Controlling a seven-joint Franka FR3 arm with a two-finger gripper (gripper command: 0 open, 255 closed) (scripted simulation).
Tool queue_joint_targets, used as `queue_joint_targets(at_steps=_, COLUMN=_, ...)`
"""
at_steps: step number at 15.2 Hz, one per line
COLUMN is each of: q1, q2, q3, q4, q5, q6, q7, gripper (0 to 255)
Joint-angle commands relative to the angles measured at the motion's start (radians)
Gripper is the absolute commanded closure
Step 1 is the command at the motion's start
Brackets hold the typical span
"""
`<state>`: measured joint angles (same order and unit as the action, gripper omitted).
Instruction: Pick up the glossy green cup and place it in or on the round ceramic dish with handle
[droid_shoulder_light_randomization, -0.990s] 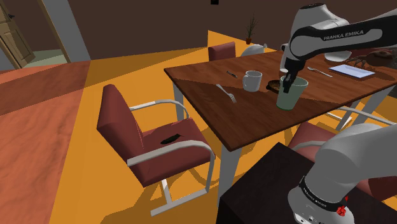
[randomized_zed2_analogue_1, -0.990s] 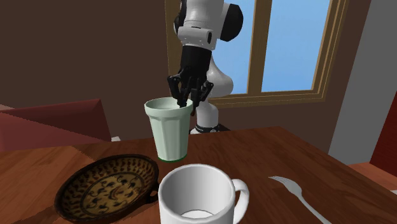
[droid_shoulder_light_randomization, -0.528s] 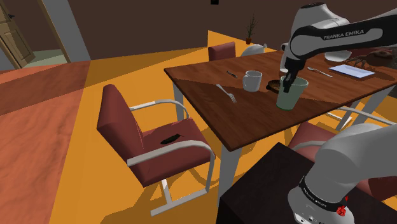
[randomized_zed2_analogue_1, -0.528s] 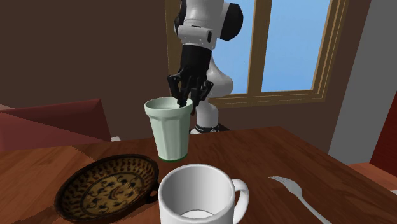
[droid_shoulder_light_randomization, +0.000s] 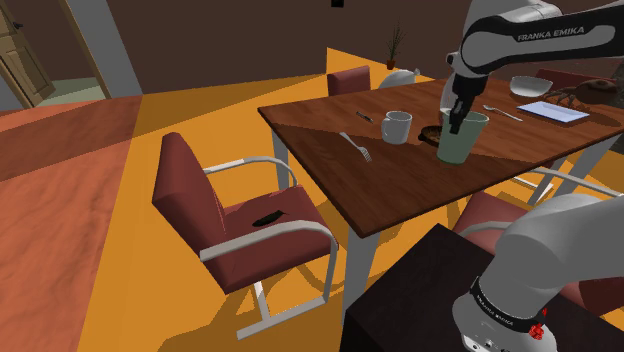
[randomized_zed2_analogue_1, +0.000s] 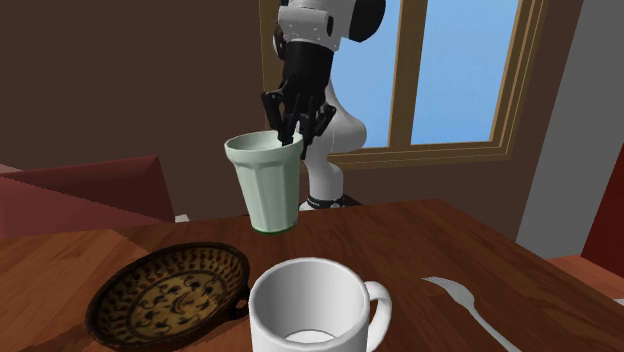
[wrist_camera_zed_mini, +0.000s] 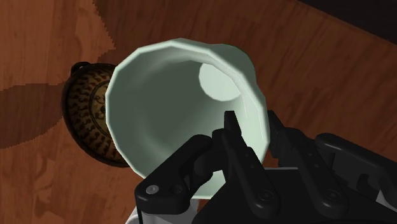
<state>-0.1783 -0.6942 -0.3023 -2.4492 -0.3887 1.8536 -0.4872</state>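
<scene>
My claw (randomized_zed2_analogue_1: 291, 128) clamps the cup (randomized_zed2_analogue_1: 265, 185) by its rim, one finger inside and one outside. The cup hangs just above the table (randomized_zed2_analogue_1: 430, 240), mouth up, long axis slightly off vertical. The dish (randomized_zed2_analogue_1: 170, 295) lies at its seven o'clock. My arm comes down from twelve, wrist pointing down.

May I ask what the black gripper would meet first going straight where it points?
Likely the wooden tabletop, through the pale green cup it clasps; the dark patterned round dish sits aside.
</scene>
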Motion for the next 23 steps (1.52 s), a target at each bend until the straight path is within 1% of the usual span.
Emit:
queue_joint_targets(at_steps=1, q1=0.002, q2=0.0, q3=0.004, q4=0.026, q5=0.005, q6=-0.025, q7=-0.006, gripper=255)
queue_joint_targets(at_steps=14, q1=0.013, q2=0.023, q3=0.032, q4=0.212, q5=0.036, q6=-0.186, q7=-0.04, gripper=255)
queue_joint_targets(at_steps=19, q1=0.025, q2=0.205, q3=-0.049, q4=0.399, q5=0.048, q6=-0.168, q7=-0.125, gripper=255)
queue_joint_targets(at_steps=23, q1=0.034, q2=0.36, q3=-0.116, q4=0.57, q5=0.085, q6=-0.169, q7=-0.205, gripper=255)
